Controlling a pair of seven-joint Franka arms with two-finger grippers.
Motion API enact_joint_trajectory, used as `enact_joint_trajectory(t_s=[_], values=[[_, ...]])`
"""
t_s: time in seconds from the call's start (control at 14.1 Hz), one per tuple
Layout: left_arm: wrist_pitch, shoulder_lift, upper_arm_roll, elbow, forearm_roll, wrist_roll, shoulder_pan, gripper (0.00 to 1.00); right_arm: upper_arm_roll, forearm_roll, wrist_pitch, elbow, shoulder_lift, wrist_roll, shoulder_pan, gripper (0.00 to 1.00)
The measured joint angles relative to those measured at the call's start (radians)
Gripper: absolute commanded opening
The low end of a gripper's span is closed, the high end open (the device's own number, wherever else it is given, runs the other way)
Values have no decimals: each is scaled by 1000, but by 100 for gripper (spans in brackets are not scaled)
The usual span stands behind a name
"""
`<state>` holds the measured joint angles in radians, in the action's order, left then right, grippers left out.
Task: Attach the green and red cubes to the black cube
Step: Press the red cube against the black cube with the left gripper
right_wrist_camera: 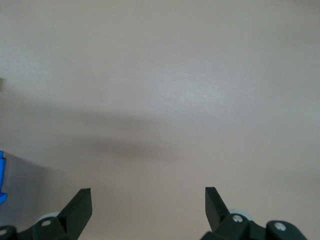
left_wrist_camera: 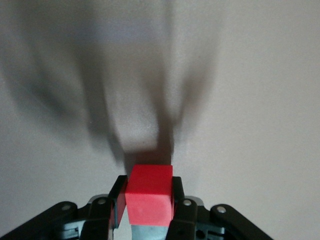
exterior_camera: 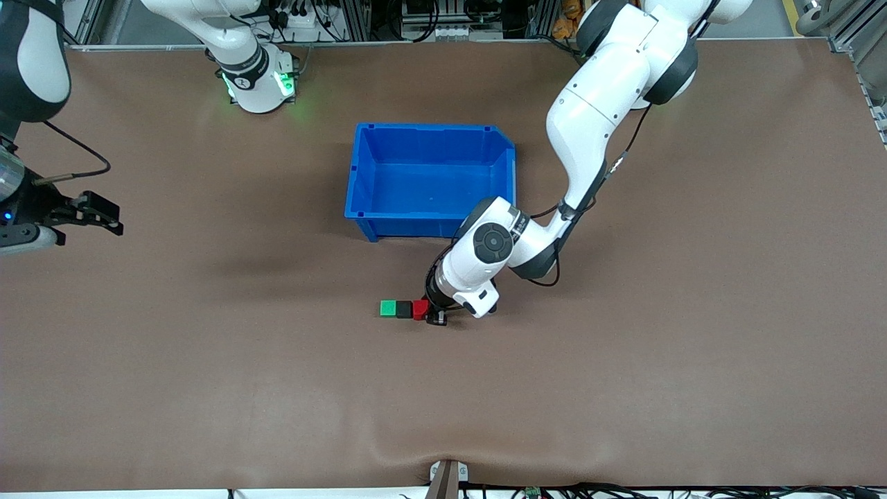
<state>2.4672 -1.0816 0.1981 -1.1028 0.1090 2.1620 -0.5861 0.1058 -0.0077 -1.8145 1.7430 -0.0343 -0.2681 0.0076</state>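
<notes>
The green cube (exterior_camera: pixel 388 308), the black cube (exterior_camera: pixel 404 309) and the red cube (exterior_camera: pixel 420 309) sit in a touching row on the table, nearer to the front camera than the blue bin. The black one is in the middle and the red one is toward the left arm's end. My left gripper (exterior_camera: pixel 433 316) is down at the table, shut on the red cube. In the left wrist view the red cube (left_wrist_camera: pixel 149 195) sits between the fingers of the left gripper (left_wrist_camera: pixel 148 183) and hides the other two cubes. My right gripper (exterior_camera: pixel 104 215) is moving, open and empty, at the right arm's end of the table; it also shows in the right wrist view (right_wrist_camera: pixel 147 200).
An empty blue bin (exterior_camera: pixel 429 127) stands in the middle of the table, just farther from the front camera than the cubes and close to my left arm's wrist. A sliver of blue (right_wrist_camera: pixel 2 180) shows at the edge of the right wrist view. Bare brown table surrounds the cubes.
</notes>
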Motion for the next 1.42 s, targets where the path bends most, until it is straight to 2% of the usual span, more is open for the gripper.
enact_joint_trajectory(t_s=[0.14,0.28,0.43,0.64,1.0,1.21,1.28,1.35,1.42], values=[[-10,0,-2,2,0,3,-1,0,0,0,35,-26,0,113,0,100],[-49,0,-2,12,0,7,-1,0,-7,0,72,-54,0,308,1,100],[-83,0,-2,22,6,9,-1,0,-18,0,117,-89,0,383,4,100],[-117,0,-3,29,19,10,0,0,-23,5,189,-127,0,383,15,100],[-290,28,-7,40,24,8,35,0,-16,22,305,-188,0,358,14,100],[-314,34,-10,39,23,-11,46,0,-14,30,342,-205,0,302,10,100],[-315,34,-10,36,23,-20,46,25,-13,31,349,-205,0,287,9,100],[-315,34,-10,35,23,-26,45,65,-13,31,351,-205,0,266,9,100],[-315,34,-10,36,22,-42,44,100,-11,31,352,-205,0,235,8,100]])
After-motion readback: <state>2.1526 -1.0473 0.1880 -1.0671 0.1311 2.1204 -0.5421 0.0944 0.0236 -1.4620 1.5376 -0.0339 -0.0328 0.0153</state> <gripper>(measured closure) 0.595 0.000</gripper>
